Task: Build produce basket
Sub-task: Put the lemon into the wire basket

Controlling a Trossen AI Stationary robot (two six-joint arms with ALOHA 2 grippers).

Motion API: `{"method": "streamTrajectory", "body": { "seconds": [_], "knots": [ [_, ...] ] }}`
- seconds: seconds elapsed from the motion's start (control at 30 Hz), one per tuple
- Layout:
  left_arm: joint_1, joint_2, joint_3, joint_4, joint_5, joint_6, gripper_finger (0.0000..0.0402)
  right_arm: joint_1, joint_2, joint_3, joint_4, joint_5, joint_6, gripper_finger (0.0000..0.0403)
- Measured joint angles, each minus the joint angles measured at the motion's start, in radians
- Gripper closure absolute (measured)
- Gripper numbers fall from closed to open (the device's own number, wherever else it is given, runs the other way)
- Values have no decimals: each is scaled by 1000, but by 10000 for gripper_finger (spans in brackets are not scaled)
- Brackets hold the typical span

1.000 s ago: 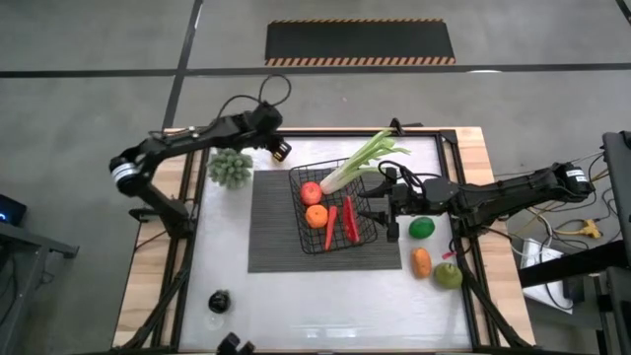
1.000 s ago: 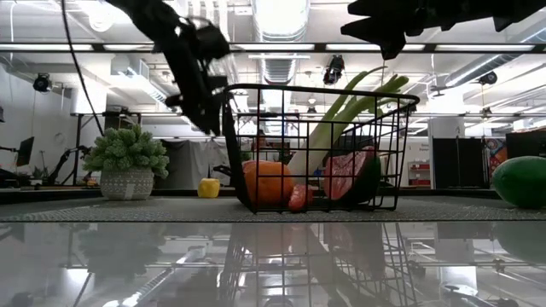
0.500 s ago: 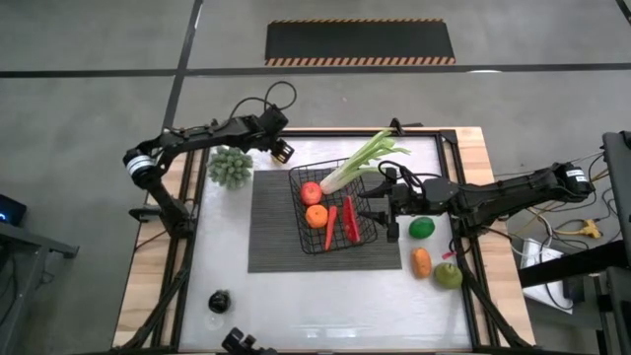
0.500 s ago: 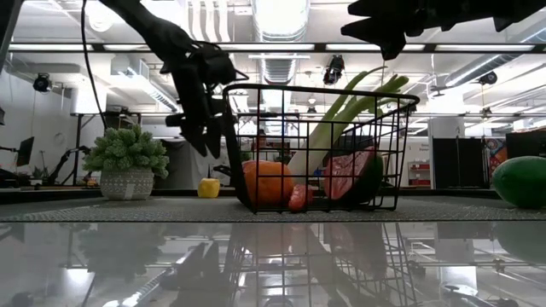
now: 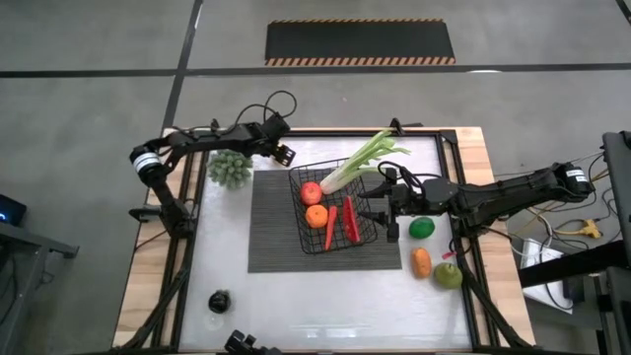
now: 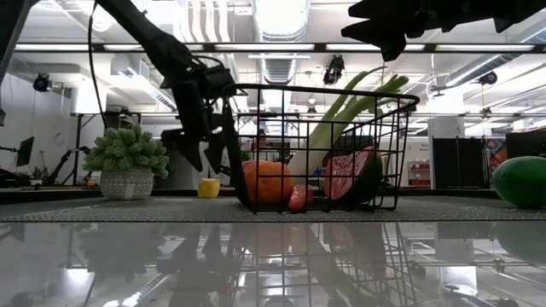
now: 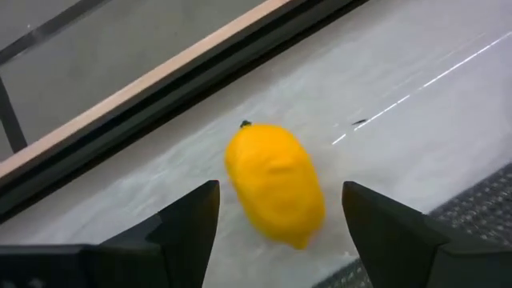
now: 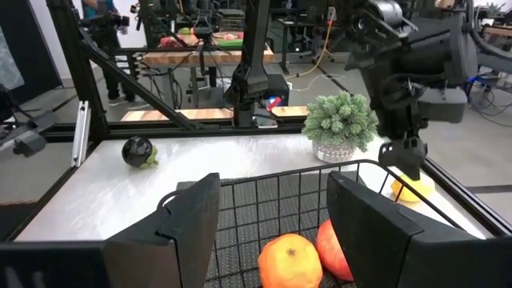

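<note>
The black wire basket (image 5: 333, 209) stands on a dark ribbed mat (image 5: 271, 237) and holds a red round piece, an orange (image 5: 315, 217), two red long pieces and the leek (image 5: 367, 156), whose leafy end sticks out over the far rim. A yellow lemon (image 7: 276, 184) lies on the table left of the basket's far corner. My left gripper (image 7: 280, 232) is open, low over the lemon (image 6: 209, 188), with one finger on either side and not touching it. My right gripper (image 8: 276, 216) is open and empty above the basket's right side (image 5: 380, 212).
A green round piece (image 5: 422, 227), an orange piece (image 5: 421, 261) and a green pear (image 5: 449, 275) lie on the table right of the mat. A small potted plant (image 5: 229, 168) stands near the left gripper. A dark piece (image 5: 218, 302) lies near the front left.
My left gripper has gone down beside the basket's far left corner toward the yellow lemon, staying open.
</note>
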Motion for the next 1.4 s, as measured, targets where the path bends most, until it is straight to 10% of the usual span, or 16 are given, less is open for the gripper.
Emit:
{"method": "streamTrajectory", "body": {
  "seconds": [0.67,1.1,1.4],
  "knots": [
    [0,113,-13,59,-3,3,157,0,0,0,-10,0,10,188],
    [-5,130,-24,65,-45,7,239,0,0,0,-13,0,10,188],
    [-77,-78,-21,115,-189,166,244,0,0,0,-13,0,-8,188]
  ]
}}
